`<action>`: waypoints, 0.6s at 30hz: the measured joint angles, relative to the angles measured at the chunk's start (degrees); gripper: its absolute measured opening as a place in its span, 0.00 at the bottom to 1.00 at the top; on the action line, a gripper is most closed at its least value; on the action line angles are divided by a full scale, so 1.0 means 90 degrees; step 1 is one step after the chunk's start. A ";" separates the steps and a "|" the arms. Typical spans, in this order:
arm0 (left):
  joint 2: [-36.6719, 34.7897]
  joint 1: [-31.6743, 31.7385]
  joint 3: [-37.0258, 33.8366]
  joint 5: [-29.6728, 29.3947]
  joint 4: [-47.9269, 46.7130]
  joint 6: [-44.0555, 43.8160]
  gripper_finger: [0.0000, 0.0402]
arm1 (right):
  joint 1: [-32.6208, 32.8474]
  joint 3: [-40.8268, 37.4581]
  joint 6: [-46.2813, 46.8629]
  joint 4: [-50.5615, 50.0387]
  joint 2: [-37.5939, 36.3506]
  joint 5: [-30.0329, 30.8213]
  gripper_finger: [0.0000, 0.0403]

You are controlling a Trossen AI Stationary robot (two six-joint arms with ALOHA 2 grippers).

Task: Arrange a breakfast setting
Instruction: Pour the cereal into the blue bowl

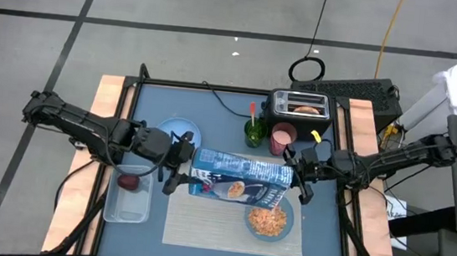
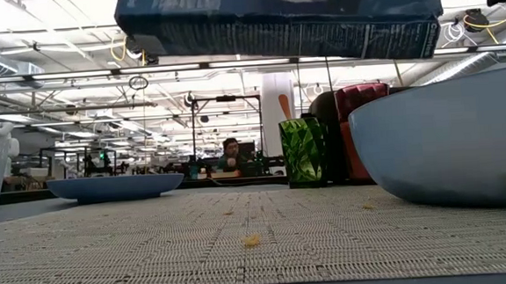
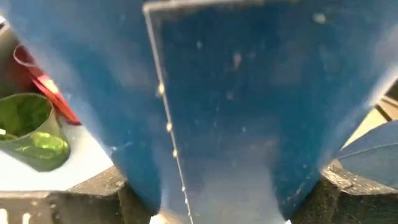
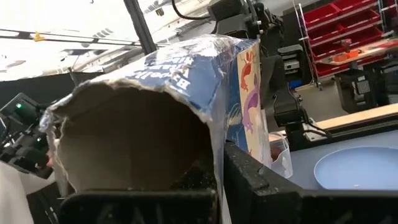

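Breakfast things sit on a beige woven placemat (image 1: 202, 226) at the near middle of the table (image 1: 230, 111), and we see a light-blue bowl (image 1: 269, 222) on the mat's right part, holding orange-tan cereal. A light-blue plate (image 1: 179, 132) lies off the mat, beyond its far left corner, and a small dark-red fruit (image 1: 127, 182) rests in a clear plastic tub (image 1: 127, 204) just left of the mat. In the low view a few crumbs (image 2: 252, 241) lie on the weave. We see a dark-blue cereal box (image 1: 240, 180) held on its side in the air above the mat, its open torn end over the bowl. Our left gripper (image 1: 181, 164) grips the box's left end, its fingers spread wide on either side of the box, just near of the plate. Our right gripper (image 1: 301, 179) meets the box's right, open end, just beyond the bowl; its fingers are pressed tight together, pinching the torn edge of the box, as the right wrist view shows. Farther back stand a green glass (image 1: 254, 133) with an orange-handled spoon (image 1: 253, 111) in it, a dark-red cup (image 1: 282, 139) beside it, and a black toaster (image 1: 299, 106) with a bagel (image 1: 306, 110) in its slot. A person (image 2: 232, 152) sits far off in the room behind.
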 joint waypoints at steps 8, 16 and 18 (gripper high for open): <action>0.0000 0.0000 0.0004 0.0005 -0.0611 0.0005 0.69 | -0.0002 0.0000 0.0245 0.0604 0.0483 0.0014 0.00; 0.0105 -0.0007 0.0012 0.0010 -0.0974 -0.0012 0.69 | -0.0002 0.0490 -0.0093 0.0654 0.0809 -0.0012 0.00; 0.0184 -0.0010 0.0012 0.0027 -0.1003 -0.0015 0.69 | -0.0002 0.0673 -0.0156 0.0460 0.0880 -0.0043 0.00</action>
